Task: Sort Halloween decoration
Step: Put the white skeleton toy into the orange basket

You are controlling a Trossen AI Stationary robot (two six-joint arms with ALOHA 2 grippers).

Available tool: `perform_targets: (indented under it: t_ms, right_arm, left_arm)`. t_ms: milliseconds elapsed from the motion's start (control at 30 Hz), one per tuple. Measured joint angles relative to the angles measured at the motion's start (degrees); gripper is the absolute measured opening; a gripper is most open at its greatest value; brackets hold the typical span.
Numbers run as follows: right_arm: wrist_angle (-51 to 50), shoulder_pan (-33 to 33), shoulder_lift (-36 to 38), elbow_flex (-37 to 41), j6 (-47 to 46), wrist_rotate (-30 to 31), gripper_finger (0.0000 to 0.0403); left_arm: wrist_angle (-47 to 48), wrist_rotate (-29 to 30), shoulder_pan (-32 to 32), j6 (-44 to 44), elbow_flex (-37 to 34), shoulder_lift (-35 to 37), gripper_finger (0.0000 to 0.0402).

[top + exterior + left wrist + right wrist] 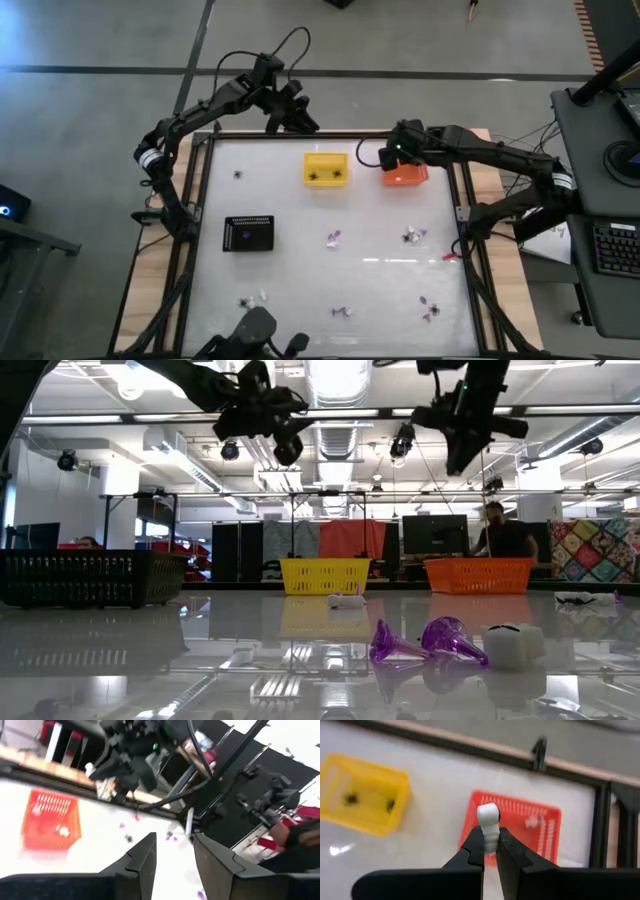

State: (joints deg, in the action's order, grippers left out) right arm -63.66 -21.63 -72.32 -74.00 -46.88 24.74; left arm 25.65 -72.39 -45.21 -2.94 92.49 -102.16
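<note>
My right gripper (490, 849) hangs over the orange basket (517, 822), slanting down, shut on a small white trinket (488, 816). In the high view it is at the basket's far left corner (392, 160). Two white trinkets lie in the orange basket. Black trinkets (351, 798) lie in the yellow basket (326, 168). My left gripper (175, 855) is open with nothing between its fingers, raised above the table's far edge (303, 120). Purple trinkets (333, 238) and other trinkets lie scattered on the table. My right gripper pinches the white trinket's lower part (490, 841) between its two fingertips, coming from above at a slant. The trinket's rounded end sticks out past the fingertips. It is lifted clear, above the orange basket's floor.
A black rectangular tray (248, 233) sits at the table's left middle. More trinkets lie near the front edge (342, 311) and at the right (413, 236); one black trinket (238, 174) lies far left. A black frame (465, 215) borders the table. A person (500, 530) shows beyond the table.
</note>
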Motion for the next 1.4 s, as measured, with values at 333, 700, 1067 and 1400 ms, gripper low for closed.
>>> perform_targets:
  t_ms: [333, 700, 1067, 1400]
  right_arm:
    - [-0.1, -5.3, -1.4, 5.6, -0.3, -5.5, 0.0013]
    - [3.3, -9.9, -2.2, 13.5, 0.1, -7.6, 0.0013]
    - [11.1, -15.0, -3.2, 19.3, 1.0, -14.7, 0.0013]
    - [12.2, -15.4, -8.1, 18.8, 3.2, -14.3, 0.0059]
  left_arm:
    - [23.0, 20.1, 0.3, -19.0, 0.0, 0.1, 0.0098]
    - [36.6, 32.8, 1.3, -26.2, 0.0, 0.1, 0.0095]
    - [40.0, 59.4, 6.2, -25.0, -1.2, 0.1, 0.0095]
    - [39.8, 59.4, 7.7, -25.0, -1.2, 0.1, 0.0095]
